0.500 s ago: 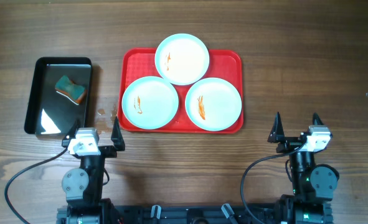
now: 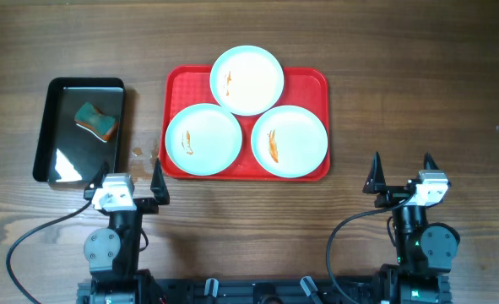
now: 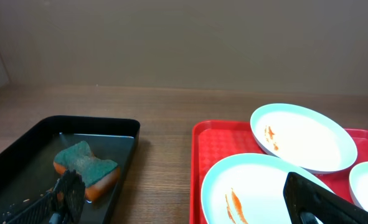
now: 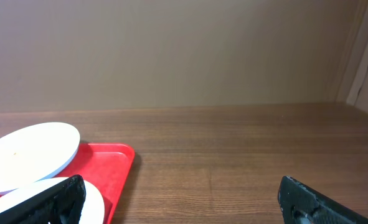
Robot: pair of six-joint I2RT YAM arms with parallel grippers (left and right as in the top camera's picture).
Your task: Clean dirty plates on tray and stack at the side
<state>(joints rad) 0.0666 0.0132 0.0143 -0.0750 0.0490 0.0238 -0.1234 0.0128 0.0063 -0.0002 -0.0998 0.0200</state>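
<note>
Three white plates with mint rims lie on the red tray: a far one, a near left one and a near right one, each with orange-brown smears. My left gripper is open and empty, near the table's front, left of the tray's near left corner. My right gripper is open and empty, right of the tray. In the left wrist view the near left plate lies between my fingers.
A glossy black tray at the left holds a green and orange sponge, which also shows in the left wrist view. Bare wooden table lies right of the red tray.
</note>
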